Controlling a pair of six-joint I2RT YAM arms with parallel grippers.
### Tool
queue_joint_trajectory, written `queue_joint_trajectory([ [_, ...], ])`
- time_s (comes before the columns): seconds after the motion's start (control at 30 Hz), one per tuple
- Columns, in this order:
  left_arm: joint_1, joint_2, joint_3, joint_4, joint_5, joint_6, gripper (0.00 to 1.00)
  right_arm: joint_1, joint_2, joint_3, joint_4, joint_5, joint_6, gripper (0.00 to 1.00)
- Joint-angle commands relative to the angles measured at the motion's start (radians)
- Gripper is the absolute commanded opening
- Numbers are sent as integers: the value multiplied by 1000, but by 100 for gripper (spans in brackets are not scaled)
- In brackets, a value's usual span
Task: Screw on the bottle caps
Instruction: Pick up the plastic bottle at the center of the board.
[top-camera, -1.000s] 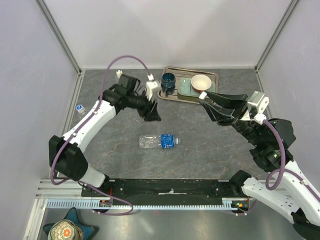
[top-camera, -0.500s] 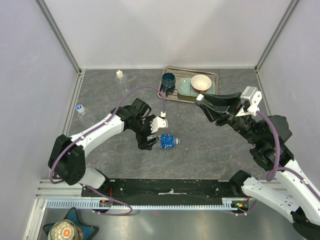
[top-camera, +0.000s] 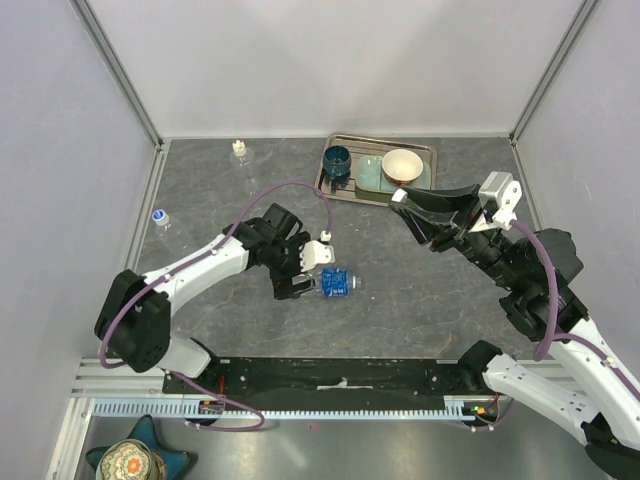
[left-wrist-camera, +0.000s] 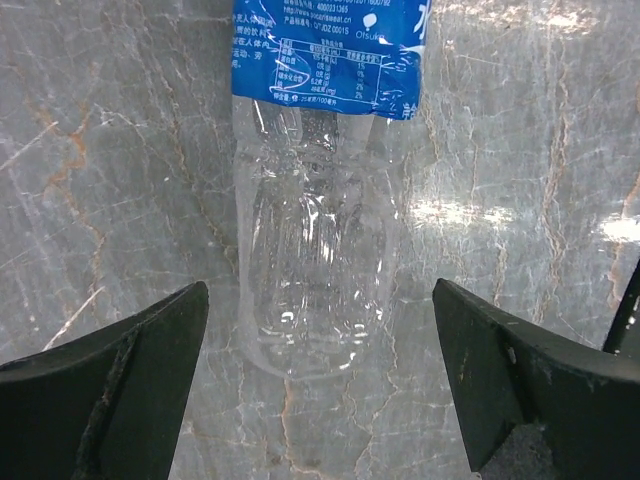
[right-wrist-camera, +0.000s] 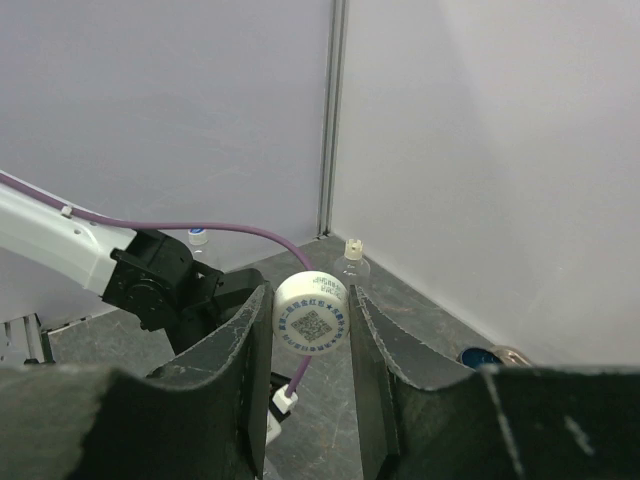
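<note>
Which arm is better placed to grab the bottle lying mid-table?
Left. The left tool, open, straddles the bottle, one finger on each side of its clear end. The right tool is shut on a cap, over by the tray.

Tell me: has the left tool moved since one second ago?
Yes. The left tool moved away from the tray toward the near edge, to the lying bottle.
</note>
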Motion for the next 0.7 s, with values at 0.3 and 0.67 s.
queue_joint_trajectory([
  [0.3,-3,134,-56,96,-6,98,99,3,5,48,-15,32,5,22],
  [0.67,-39,197,-101,199,-50,124,88,2,14,63,-47,32,32,22],
])
